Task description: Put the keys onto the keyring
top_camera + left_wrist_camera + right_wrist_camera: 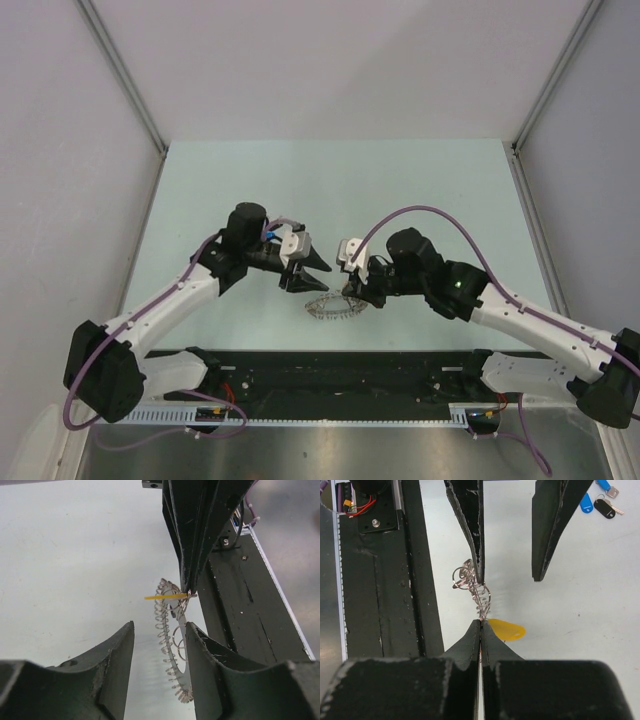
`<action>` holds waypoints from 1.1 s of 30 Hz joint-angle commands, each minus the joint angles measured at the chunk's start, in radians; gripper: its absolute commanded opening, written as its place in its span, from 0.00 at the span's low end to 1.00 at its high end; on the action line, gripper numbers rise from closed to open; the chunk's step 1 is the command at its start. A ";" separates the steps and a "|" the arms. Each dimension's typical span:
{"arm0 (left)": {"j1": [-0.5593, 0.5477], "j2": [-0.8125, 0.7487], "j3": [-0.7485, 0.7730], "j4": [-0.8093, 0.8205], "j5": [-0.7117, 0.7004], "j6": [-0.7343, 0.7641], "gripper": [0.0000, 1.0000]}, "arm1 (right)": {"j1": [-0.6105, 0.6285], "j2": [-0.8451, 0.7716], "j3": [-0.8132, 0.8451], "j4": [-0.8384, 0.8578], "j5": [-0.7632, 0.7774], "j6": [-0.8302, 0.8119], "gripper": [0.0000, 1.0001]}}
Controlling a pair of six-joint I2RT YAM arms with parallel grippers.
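The keyring (335,307) is a limp silvery coiled loop hanging in the air above the pale table between my arms. My right gripper (480,622) is shut on one end of it, fingers pressed together. A yellow key (507,630) sticks out sideways right at that pinch; it shows edge-on in the left wrist view (165,596). My left gripper (160,627) is open, its fingers either side of the keyring (170,640) and above it, holding nothing. Two blue keys (586,502) and a black key (605,508) lie on the table beyond the left gripper (509,577).
The black base rail (340,370) runs along the near edge; it also shows in the right wrist view (385,580). Grey side walls (70,150) enclose the table. Purple cables loop over both arms.
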 commanded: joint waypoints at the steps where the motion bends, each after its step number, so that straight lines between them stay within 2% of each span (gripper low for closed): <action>1: -0.034 0.026 0.066 -0.076 0.113 0.094 0.49 | 0.012 0.004 0.067 0.022 -0.022 -0.030 0.00; 9: -0.071 0.078 0.097 -0.150 0.120 0.125 0.39 | 0.024 0.016 0.079 0.021 -0.010 -0.041 0.00; 17: -0.074 0.074 0.090 -0.200 0.136 0.148 0.40 | 0.027 0.018 0.079 0.027 0.002 -0.039 0.00; 33: -0.117 0.086 0.080 -0.191 0.139 0.107 0.39 | 0.032 0.021 0.080 0.031 0.030 -0.029 0.00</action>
